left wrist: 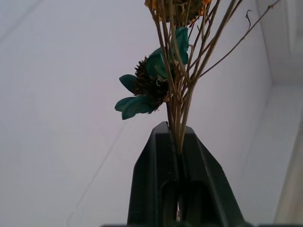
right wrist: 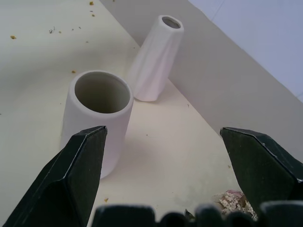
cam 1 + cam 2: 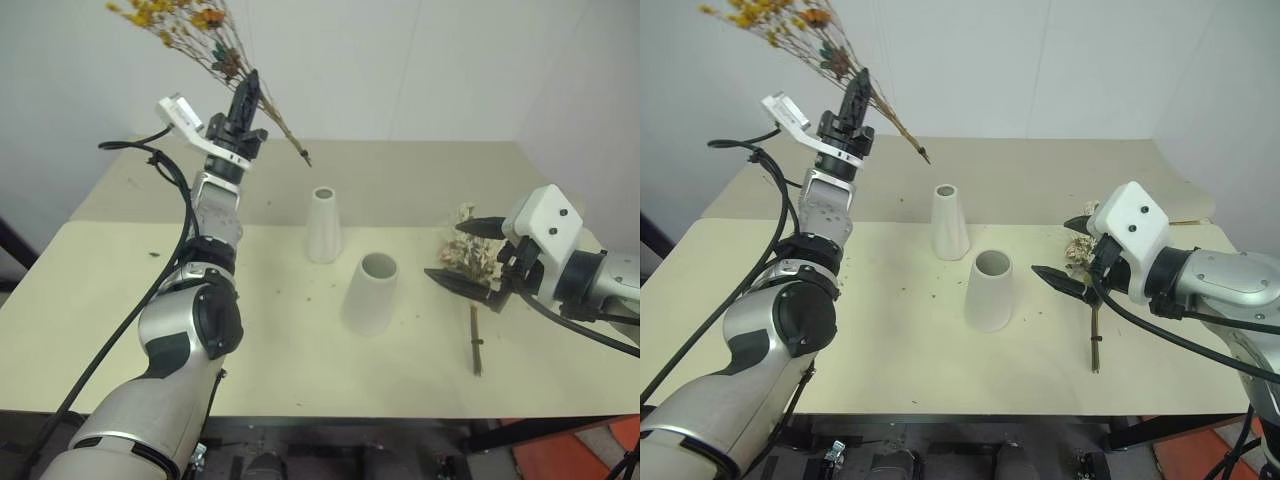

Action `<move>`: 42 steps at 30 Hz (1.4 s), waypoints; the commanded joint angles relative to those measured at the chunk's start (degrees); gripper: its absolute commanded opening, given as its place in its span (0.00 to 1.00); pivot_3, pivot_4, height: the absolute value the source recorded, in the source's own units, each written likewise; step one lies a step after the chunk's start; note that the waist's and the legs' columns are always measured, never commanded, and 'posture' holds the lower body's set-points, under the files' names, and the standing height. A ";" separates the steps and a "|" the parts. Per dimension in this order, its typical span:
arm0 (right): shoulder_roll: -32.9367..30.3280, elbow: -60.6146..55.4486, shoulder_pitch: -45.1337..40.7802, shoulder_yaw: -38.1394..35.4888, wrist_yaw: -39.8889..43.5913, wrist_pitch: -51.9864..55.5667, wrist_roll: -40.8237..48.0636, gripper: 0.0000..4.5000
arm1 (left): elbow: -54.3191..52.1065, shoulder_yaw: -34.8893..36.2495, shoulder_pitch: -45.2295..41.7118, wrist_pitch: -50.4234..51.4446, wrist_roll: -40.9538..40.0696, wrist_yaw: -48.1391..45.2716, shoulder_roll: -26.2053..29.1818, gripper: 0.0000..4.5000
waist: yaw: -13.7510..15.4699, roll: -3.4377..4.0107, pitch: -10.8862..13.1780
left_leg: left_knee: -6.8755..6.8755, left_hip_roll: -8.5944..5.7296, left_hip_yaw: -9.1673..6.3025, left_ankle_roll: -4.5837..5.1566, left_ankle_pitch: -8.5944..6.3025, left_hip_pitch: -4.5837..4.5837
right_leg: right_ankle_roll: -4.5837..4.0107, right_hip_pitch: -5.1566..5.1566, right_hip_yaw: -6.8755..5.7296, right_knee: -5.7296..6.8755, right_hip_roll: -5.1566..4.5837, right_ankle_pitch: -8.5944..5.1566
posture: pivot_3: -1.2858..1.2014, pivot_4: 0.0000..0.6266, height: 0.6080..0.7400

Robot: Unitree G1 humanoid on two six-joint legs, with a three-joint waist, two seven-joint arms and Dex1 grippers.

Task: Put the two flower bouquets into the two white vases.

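My left gripper (image 3: 247,92) is raised high at the back left, shut on the stems of the thin spray of yellow-orange dried flowers (image 3: 170,20); its stem ends slant down toward the table. In the left wrist view the stems (image 1: 182,90) rise from between the closed fingers. The slim white vase (image 3: 323,224) stands mid-table, the stouter wide-mouthed vase (image 3: 371,293) just in front of it. My right gripper (image 3: 468,253) hangs open at the right, just above the fuller bouquet (image 3: 472,250), which lies on the table with its stem (image 3: 476,345) toward the front. Both vases also appear in the right wrist view: the slim vase (image 2: 156,59) and the stout vase (image 2: 97,118).
The cream table (image 3: 120,320) carries small scattered flower crumbs (image 3: 310,296). A second table section (image 3: 420,170) adjoins at the back, against a white wall. A black cable (image 3: 150,170) loops off my left arm.
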 commanded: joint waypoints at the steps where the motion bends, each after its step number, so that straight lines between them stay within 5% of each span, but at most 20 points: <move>1: -0.15 -2.16 -0.17 -3.13 -1.30 0.72 0.92 1.00 | 0.75 -1.28 -2.45 -0.41 1.67 -1.23 0.28 0.01 | -0.03 0.00 0.00 | 0.00 0.00 0.00 0.00 0.00 0.00 | 0.00 0.00 0.00 0.00 0.00 0.00 | 0.52 0.24 1.00; 33: 2.37 -2.17 -4.40 -1.30 -8.65 4.43 1.73 1.00 | 6.01 -9.15 0.13 -8.85 17.40 3.14 -3.61 0.01 | 0.20 0.00 0.00 | 0.00 0.00 -0.01 0.00 0.00 0.04 | 0.01 0.02 0.00 0.02 0.00 -0.01 | 0.52 0.24 1.00; 42: 2.54 -2.48 -3.28 -1.74 -9.04 4.52 1.91 1.00 | 5.95 -6.11 -0.10 -7.06 14.58 3.35 -3.08 0.01 | 0.20 0.00 0.00 | 0.00 0.00 -0.01 0.00 0.00 0.05 | 0.02 0.03 0.01 0.03 0.00 -0.01 | 0.52 0.24 1.00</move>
